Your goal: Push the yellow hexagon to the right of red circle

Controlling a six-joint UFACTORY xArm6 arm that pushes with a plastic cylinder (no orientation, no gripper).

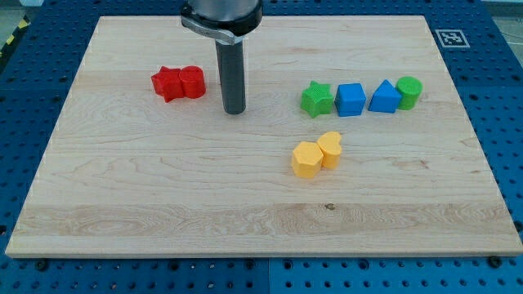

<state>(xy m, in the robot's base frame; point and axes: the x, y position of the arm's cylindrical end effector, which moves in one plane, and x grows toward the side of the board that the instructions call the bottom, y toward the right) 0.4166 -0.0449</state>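
The yellow hexagon (306, 159) lies on the wooden board (163, 204) a little right of centre, touching a yellow heart (330, 149) on its upper right. The red circle (192, 82) sits at the upper left, touching a red star (167, 84) on its left. My tip (234, 110) rests on the board just right of the red circle, slightly lower, with a small gap. The yellow hexagon is well to the lower right of my tip.
A row of blocks lies at the upper right: a green star (316, 99), a blue cube (350, 100), a blue triangle (384, 97) and a green circle (409, 91). Blue pegboard surrounds the board.
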